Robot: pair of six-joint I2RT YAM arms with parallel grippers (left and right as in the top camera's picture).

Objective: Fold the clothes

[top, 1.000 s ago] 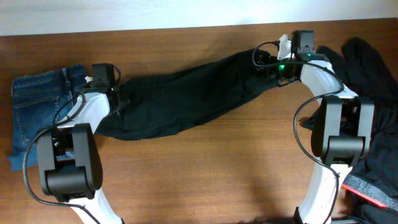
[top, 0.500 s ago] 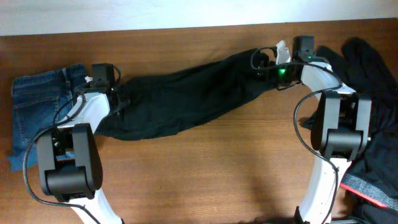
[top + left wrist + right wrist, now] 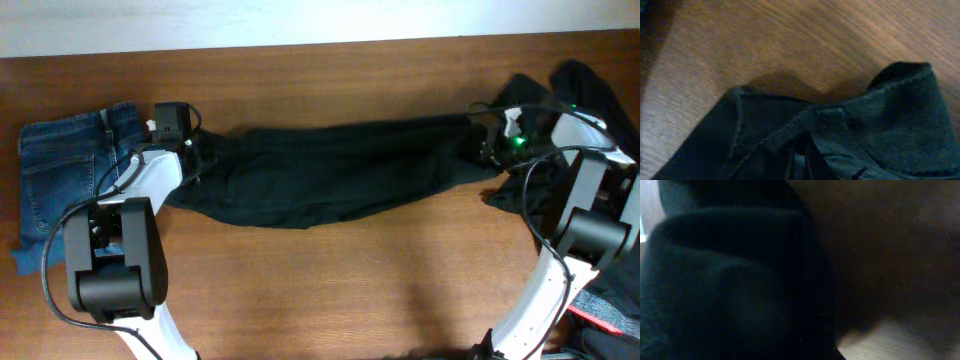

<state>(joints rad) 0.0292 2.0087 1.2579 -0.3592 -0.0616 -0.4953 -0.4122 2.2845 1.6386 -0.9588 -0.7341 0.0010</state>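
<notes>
The long black trousers [image 3: 330, 175] lie stretched almost straight across the table, from left to right. At their left end my left gripper [image 3: 197, 152] is shut on the cloth; its wrist view shows dark fingertips [image 3: 800, 167] pinching a raised fold of the trousers [image 3: 880, 125]. My right gripper [image 3: 487, 143] sits at the trousers' right end and is shut on the fabric. In the right wrist view black cloth [image 3: 730, 280] fills most of the picture and hides the fingers. Folded blue denim jeans [image 3: 60, 170] lie at the far left.
A heap of other black garments [image 3: 590, 90] lies at the right edge behind the right arm. Something grey and red [image 3: 600, 305] shows at the bottom right corner. Bare wooden table [image 3: 330, 290] runs along the front.
My right gripper closed on the trousers' right end and drew it right and toward the front. The trousers went from a slanted, slack lie to a straighter, taut one. The left gripper barely shifted.
</notes>
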